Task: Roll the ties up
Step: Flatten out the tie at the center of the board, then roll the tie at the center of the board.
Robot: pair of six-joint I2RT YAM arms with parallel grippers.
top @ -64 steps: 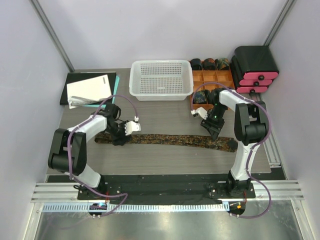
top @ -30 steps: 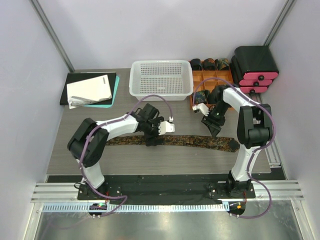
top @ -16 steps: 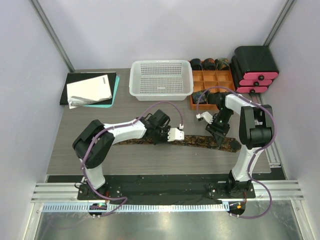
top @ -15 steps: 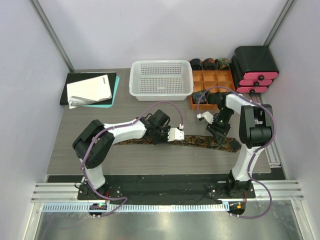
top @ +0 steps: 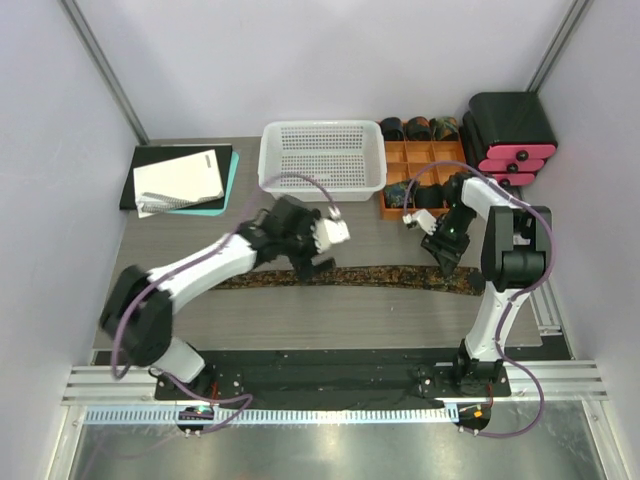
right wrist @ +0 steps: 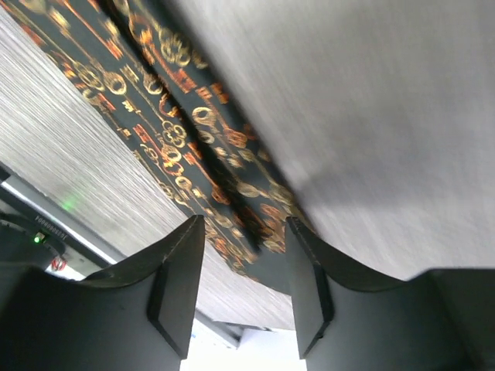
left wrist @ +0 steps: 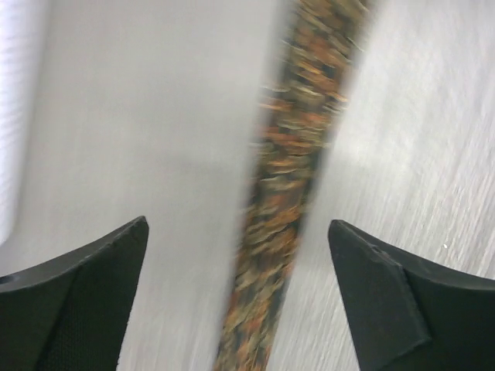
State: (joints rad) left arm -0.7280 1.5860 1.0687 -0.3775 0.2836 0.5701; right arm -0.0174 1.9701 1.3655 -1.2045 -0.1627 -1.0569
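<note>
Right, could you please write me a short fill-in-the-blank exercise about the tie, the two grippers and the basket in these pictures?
1. The tie lies ___ on the table, with no part rolled yet.
2. The left gripper has its jaws ___, with the tie running below between them.
3. The right gripper is at the tie's ___ end, not its narrow one.
4. The basket behind the tie is ___ in colour.
Missing words: flat; open; wide; white.

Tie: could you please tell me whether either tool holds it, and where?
Nothing is held; left tool and right tool are open above the tie.
</note>
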